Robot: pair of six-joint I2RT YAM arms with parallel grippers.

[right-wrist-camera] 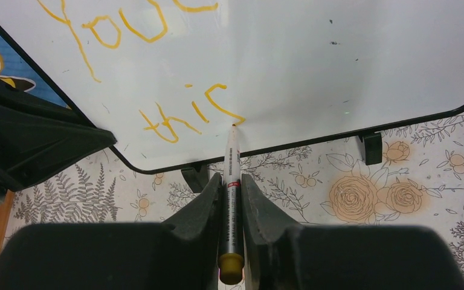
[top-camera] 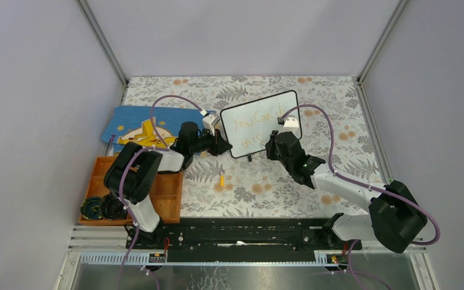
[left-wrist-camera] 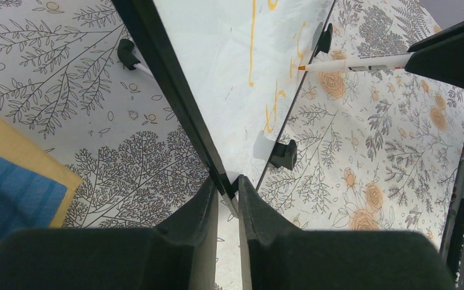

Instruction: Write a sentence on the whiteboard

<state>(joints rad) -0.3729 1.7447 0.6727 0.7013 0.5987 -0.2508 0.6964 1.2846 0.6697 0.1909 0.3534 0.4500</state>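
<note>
With the whiteboard's point(top-camera: 260, 121) 9 o'clock edge clamped by the left gripper point(left-wrist-camera: 228, 184), the marker point(right-wrist-camera: 232, 154) clamped in the right gripper point(right-wrist-camera: 232, 181) should be pressed lightly to finish the sentence point(right-wrist-camera: 187, 115).

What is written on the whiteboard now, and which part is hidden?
On the whiteboard are orange words: "You Can" above, "thi" and an unfinished last letter below, where the marker tip touches. In the top view the right gripper and its cable hide both line ends.
</note>
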